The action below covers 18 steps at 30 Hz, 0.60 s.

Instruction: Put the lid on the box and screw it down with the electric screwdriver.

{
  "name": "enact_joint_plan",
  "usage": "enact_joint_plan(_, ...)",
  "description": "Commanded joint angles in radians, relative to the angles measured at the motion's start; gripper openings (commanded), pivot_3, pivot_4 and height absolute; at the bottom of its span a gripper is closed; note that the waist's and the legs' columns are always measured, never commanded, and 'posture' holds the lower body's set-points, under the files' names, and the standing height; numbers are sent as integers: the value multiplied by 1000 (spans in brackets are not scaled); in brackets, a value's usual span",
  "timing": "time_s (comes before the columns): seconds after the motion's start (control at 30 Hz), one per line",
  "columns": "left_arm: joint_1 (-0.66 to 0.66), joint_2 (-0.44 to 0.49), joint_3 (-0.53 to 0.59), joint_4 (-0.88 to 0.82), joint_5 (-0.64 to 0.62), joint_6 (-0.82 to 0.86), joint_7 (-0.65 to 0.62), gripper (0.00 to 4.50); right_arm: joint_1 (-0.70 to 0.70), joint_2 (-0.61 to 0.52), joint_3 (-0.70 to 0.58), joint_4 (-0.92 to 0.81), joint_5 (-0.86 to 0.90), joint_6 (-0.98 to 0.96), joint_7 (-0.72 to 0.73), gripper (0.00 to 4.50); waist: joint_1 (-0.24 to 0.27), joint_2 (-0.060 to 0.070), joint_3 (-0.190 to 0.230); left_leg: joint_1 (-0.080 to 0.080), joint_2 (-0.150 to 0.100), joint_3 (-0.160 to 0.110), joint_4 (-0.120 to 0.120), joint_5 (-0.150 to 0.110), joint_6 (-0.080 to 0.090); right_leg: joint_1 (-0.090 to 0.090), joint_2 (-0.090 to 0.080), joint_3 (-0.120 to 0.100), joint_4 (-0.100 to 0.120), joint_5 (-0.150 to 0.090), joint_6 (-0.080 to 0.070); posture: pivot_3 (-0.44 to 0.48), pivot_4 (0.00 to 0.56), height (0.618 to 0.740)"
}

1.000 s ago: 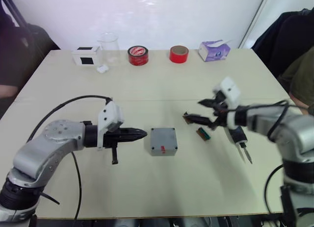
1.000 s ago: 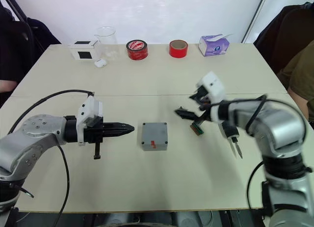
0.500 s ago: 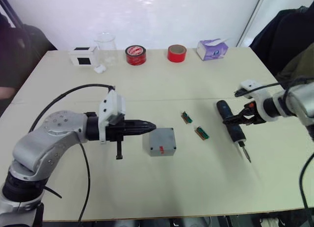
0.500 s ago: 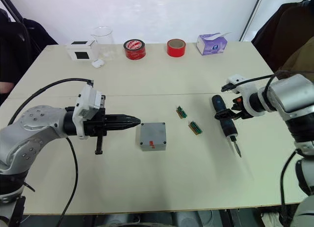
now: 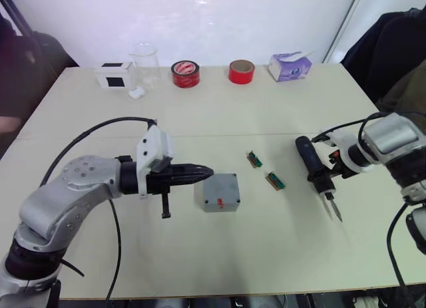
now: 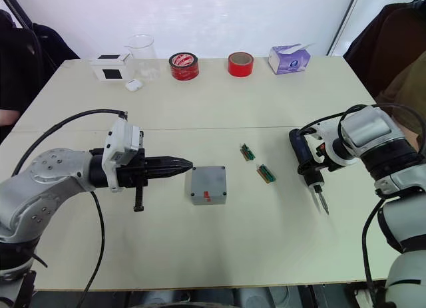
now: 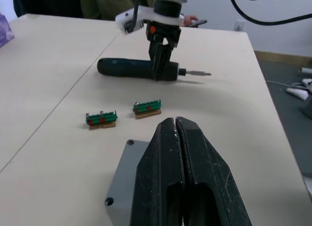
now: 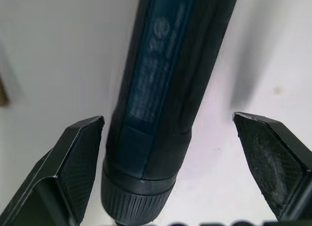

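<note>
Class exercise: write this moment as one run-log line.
left gripper: shut, beside small grey square box | right gripper: open, straddling dark blue-black cylindrical electric screwdriver lying on table | lid: on box

Bright, even indoor light over a pale tabletop [image 5: 279, 108], with short soft shadows.

The back wall [image 6: 219, 15] is washed out almost to white, faintly violet at the upper left. Shadows lie close beneath the box [image 5: 218, 192], the electric screwdriver [image 5: 317, 172] and the left hand [image 5: 200, 172]. In the right wrist view the screwdriver's barrel [image 8: 170, 84] is soft and its fingers [image 8: 73, 167] fairly sharp at close range. The left wrist view keeps distant objects fairly sharp.
</note>
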Motion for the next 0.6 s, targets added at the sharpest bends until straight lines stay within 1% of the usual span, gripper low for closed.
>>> enact_joint_plan(0.03,22,13,28,-47,-4,-11,11,0,-31,35,12,59,-38,-27,22,3758,-1,0,0,0,0,0,0,0,0,0,0,0,0,0,0,0,150,740)
enact_joint_plan(0.07,23,14,29,-50,-6,-9,14,0,-36,44,12,77,-46,-34,25,3526,-1,0,0,0,0,0,0,0,0,0,0,0,0,0,0,0,150,740)
enact_joint_plan(0.1,28,18,34,-52,-7,-9,15,0,-43,60,7,100,-53,-34,25,3152,-1,0,0,0,0,0,0,0,0,0,0,0,0,0,0,0,150,740)
enact_joint_plan(0.13,30,23,42,-52,-11,-7,18,0,-51,77,2,125,-63,-40,26,2899,-1,0,0,0,0,0,1,0,0,1,0,0,0,0,-1,0,150,740)
enact_joint_plan(0.23,32,35,51,-47,-18,-6,18,0,-83,115,-24,189,-86,-53,26,1884,-4,-1,0,1,0,0,1,1,-1,1,1,0,0,2,-1,0,150,740)
enact_joint_plan(0.37,26,48,47,-34,-19,-3,8,0,-133,123,-58,227,-106,-58,31,1833,-13,-1,0,2,1,0,1,1,-2,2,1,0,0,2,-2,0,150,740)
enact_joint_plan(0.43,25,60,39,-19,-8,-7,-12,0,-172,109,-99,195,-98,-50,36,1833,-20,0,0,2,1,0,1,1,-2,2,1,0,1,3,-2,0,150,740)
enact_joint_plan(0.47,23,65,35,-12,-4,-9,-19,0,-186,101,-116,175,-93,-48,39,1833,-24,3,2,2,1,0,1,1,-2,1,1,0,1,3,-2,0,150,740)
enact_joint_plan(0.57,25,82,26,16,13,-24,-55,0,-191,77,-201,4,-32,5,53,1833,-24,7,4,-3,1,1,1,1,-2,-5,2,2,3,3,-2,0,150,740)
enact_joint_plan(0.6,24,87,19,27,23,-28,-66,0,-170,100,-305,-87,21,-3,46,1833,-24,8,4,-5,1,1,0,1,-2,-9,2,2,4,3,-2,0,150,740)
